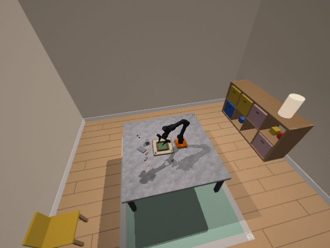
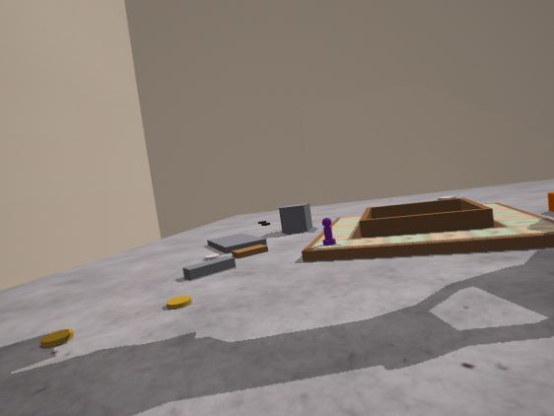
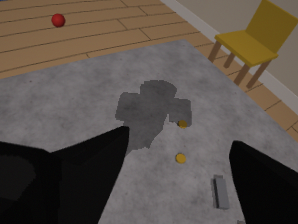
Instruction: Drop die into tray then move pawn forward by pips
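Note:
The board [image 1: 163,153] [image 2: 424,245] lies on the grey table, with the brown-walled dice tray [image 2: 424,228] in its middle. The purple pawn [image 2: 327,232] stands upright on the board's near left corner square. My gripper [image 1: 161,138] [image 3: 179,141] hangs above the tray on the bent black arm. Its fingers stand apart with nothing between them, and the wrist view looks past them at the table with the two yellow discs and the grey bar on it. A small white thing [image 2: 446,198] shows just behind the tray's far wall; I cannot tell whether it is the die.
Left of the board lie a grey box [image 2: 295,218], a grey slab [image 2: 236,242], an orange bar [image 2: 249,250], a grey bar [image 2: 209,268] [image 3: 220,191] and two yellow discs [image 2: 178,302] [image 2: 56,337] [image 3: 181,158]. The arm's orange base [image 1: 181,143] stands right of the board.

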Action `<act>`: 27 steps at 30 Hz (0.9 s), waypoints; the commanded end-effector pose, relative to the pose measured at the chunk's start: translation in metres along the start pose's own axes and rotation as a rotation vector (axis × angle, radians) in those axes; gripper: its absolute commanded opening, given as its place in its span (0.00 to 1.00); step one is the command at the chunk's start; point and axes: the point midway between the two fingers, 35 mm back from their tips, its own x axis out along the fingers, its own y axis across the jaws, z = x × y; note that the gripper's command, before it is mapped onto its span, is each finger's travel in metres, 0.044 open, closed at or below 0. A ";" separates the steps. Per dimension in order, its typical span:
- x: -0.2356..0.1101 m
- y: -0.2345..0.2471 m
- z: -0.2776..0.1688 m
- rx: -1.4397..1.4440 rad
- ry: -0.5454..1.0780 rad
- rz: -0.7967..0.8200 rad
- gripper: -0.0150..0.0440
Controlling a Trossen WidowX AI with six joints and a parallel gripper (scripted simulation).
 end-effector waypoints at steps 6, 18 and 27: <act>-0.016 -0.100 -0.112 -0.060 0.366 -0.202 0.72; -0.115 -0.161 -0.284 -0.004 0.886 -0.175 0.72; -0.207 -0.126 -0.387 0.147 1.112 0.084 0.72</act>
